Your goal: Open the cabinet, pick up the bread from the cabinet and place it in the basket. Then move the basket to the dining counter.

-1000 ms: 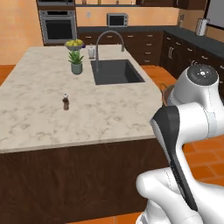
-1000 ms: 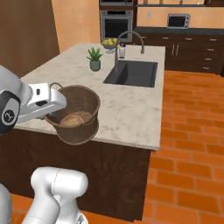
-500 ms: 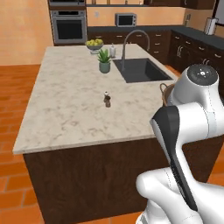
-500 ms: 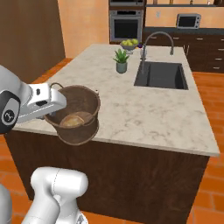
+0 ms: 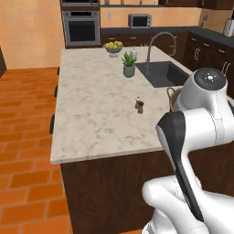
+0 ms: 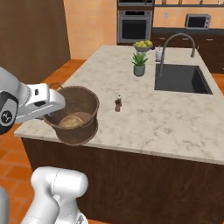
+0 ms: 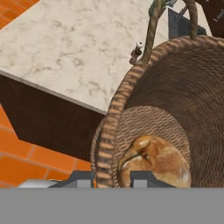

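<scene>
**Spotter:** So where are you standing on the carry?

**Operator:** Largest thing first: I'm facing the dining counter (image 6: 175, 118), its near edge right in front of the base. I'm holding the basket (image 6: 75, 114) just over that near corner, partly hanging past the edge rather than sitting on the stone. I judge the step in hand is the set-down.

**Spotter:** How are you planning it?

**Operator:** I'm thinking of reaching further in over the marble so the whole base is landing on the top, keeping it level, lowering until it's resting, and only then letting go. The small pepper mill (image 6: 117, 103) is standing nearby, so I'm steering short of it. The sink (image 6: 180, 78) is well apart.

**Spotter:** And the grip?

**Operator:** The gripper (image 7: 112, 178) is pinching the basket's rim, jaws nearly together with the woven wall between them.

**Spotter:** Contents?

**Operator:** The bread (image 7: 153, 162) is lying on the basket's floor, a rounded golden loaf, nothing else beside it. Further back, a bowl (image 6: 142, 47) is holding yellowish fruit.
</scene>
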